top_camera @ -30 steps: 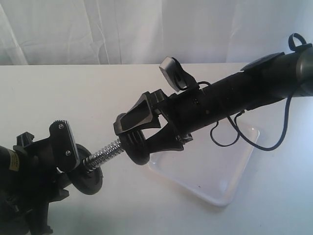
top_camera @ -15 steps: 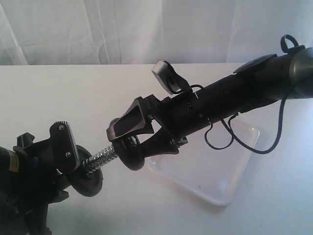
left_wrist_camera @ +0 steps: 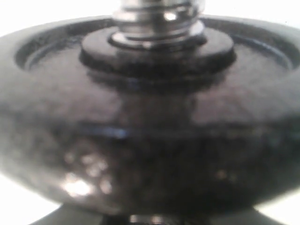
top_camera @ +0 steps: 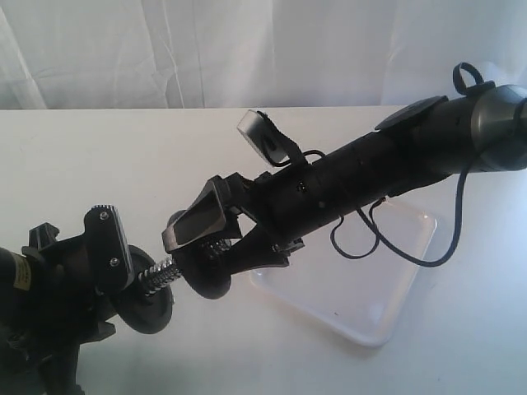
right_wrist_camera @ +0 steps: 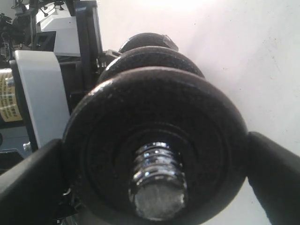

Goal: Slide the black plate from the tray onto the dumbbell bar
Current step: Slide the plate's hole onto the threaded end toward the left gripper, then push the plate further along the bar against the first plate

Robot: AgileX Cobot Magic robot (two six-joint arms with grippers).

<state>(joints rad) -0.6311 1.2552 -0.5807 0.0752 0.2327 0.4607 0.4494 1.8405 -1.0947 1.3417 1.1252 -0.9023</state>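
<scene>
In the exterior view the black plate (top_camera: 198, 276) sits threaded on the dumbbell bar (top_camera: 160, 276), with my right gripper (top_camera: 202, 255) spread wide around its rim. In the right wrist view the plate (right_wrist_camera: 108, 140) fills the space between both fingers (right_wrist_camera: 33, 183), and the bar's threaded end (right_wrist_camera: 157, 185) pokes through its centre hole. My left gripper (top_camera: 111, 255) at the lower left is shut on the bar. A second black disc (top_camera: 148, 306) sits on the bar right beside that gripper and fills the left wrist view (left_wrist_camera: 150, 140). The white tray (top_camera: 370, 309) lies on the right.
The white table (top_camera: 99, 156) stretches back to a pale curtain (top_camera: 165, 49). My right arm (top_camera: 395, 156) reaches over the tray, with a loose black cable (top_camera: 395, 247) hanging under it. The tray holds nothing that I can see.
My right gripper has moved left and slightly down with the black plate, sliding it along the bar toward the left gripper. Less thread shows between the two discs. The left arm has stayed still.
</scene>
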